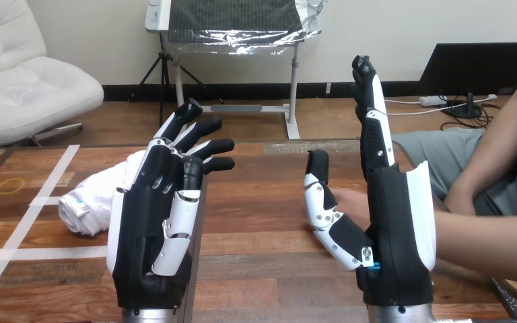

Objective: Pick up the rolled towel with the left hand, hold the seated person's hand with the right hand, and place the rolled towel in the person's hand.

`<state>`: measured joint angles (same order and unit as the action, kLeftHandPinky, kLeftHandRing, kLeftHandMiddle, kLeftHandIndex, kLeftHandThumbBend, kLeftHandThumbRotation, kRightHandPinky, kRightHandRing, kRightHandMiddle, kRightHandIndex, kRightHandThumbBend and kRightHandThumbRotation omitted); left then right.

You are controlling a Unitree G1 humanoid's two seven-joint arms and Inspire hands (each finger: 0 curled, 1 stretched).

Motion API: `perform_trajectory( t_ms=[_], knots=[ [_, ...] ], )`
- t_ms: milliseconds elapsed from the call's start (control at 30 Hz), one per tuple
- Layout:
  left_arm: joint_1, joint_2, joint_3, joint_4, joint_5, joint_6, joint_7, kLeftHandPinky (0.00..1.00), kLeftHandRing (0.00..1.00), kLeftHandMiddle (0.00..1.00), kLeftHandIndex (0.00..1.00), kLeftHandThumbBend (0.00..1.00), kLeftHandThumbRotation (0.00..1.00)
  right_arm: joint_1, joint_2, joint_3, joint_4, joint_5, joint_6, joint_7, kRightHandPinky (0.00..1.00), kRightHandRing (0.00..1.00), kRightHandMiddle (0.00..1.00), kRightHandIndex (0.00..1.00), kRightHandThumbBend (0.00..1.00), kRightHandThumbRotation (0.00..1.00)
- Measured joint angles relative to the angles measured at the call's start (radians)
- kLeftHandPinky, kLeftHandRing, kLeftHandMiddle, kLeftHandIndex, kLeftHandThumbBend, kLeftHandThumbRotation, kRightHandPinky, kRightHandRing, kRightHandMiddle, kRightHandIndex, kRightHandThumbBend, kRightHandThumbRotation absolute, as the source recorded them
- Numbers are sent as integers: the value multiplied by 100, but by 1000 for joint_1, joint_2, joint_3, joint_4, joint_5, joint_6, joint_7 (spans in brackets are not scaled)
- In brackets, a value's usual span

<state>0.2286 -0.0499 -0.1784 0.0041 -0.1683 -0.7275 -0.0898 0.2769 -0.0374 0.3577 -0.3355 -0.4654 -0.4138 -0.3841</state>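
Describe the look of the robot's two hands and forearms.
Both the left hand and right hand are black, with white shells along the outer edges and fingers jointed in black and white. Small screws dot the right thumb's white segments, and a small blue mark sits near its base. Below the wrists, silver forearms begin.

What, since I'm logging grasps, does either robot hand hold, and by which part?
Nothing: left hand and right hand are open; the rolled towel lies on the table.
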Motion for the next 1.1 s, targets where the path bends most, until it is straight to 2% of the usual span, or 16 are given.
perform_trajectory(
  t_ms=[1100],
  knots=[
    [0, 0, 0, 0, 1, 3, 0, 65, 71, 78, 82, 30, 60, 0, 0, -3, 0, 17, -1, 2, 100, 100, 100, 100, 0, 0]
  ],
)
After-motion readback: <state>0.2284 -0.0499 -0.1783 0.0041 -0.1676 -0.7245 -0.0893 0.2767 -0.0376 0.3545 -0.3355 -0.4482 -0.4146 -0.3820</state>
